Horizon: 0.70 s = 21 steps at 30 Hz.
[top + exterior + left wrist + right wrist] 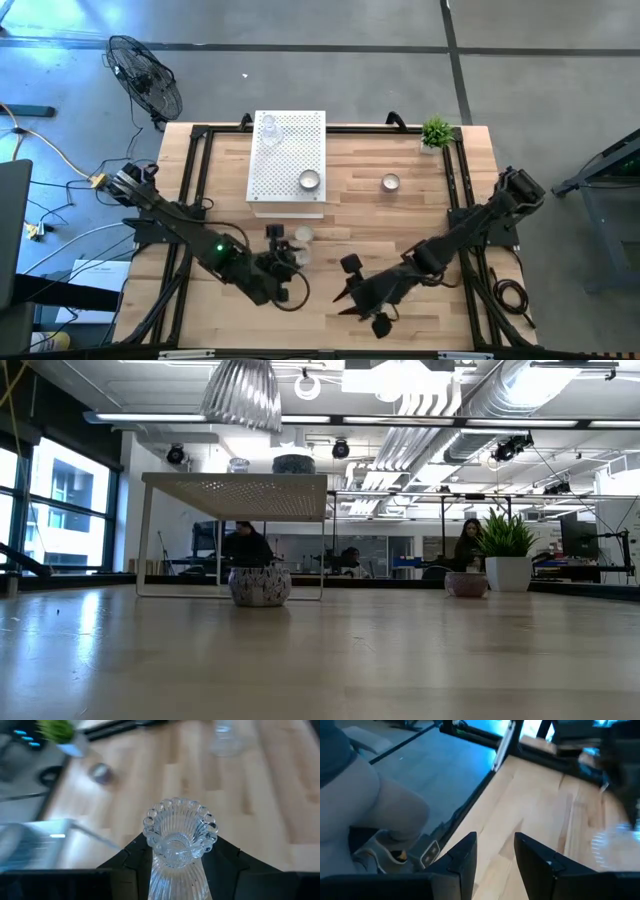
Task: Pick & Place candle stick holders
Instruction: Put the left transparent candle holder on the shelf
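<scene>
Over the worktop's (400, 215) middle, the left tool (287, 262) is clamped on a clear ribbed glass holder (179, 845) with a beaded rim. Silvery cups sit on the white perforated box (290, 140) and beside the potted plant (436, 133). The right tool (495, 855) hangs nearby, fingers apart and empty.

The clear ribbed glass holder (179, 840), rimmed with beads, is catching light between black fingers (131, 860). The white perforated box (289, 155) is showing rows of dots. The light wooden table (420, 215) is displaying plank stripes; the plant (436, 131) is glowing green.
</scene>
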Tool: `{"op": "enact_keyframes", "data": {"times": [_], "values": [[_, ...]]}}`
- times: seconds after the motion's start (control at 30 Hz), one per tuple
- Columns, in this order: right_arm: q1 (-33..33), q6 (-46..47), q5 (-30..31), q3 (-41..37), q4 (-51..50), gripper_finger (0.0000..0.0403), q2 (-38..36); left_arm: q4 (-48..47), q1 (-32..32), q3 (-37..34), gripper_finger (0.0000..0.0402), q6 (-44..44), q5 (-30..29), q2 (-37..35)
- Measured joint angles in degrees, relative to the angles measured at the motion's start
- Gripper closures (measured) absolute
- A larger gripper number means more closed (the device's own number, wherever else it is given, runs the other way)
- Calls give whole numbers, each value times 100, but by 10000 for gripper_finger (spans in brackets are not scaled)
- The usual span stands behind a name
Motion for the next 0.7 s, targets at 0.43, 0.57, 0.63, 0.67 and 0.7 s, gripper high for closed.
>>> {"op": "enact_keyframes", "data": {"times": [0.43,0.57,0.63,0.67,0.7], "values": [[608,-218,1049,0,15,277,-277,-1686,1080,2086,272,750,-1067,-309],[626,-218,1053,-2,15,277,-277,-1673,1754,2739,272,1058,-985,-425],[624,-210,1065,-2,13,277,-277,-1660,2183,3008,272,1180,-687,-454],[624,-210,1066,-2,15,277,-277,-1634,2428,3120,272,1237,-466,-457],[624,-213,1066,-2,13,277,-277,-1561,2682,3211,272,1312,-197,-457]]}}
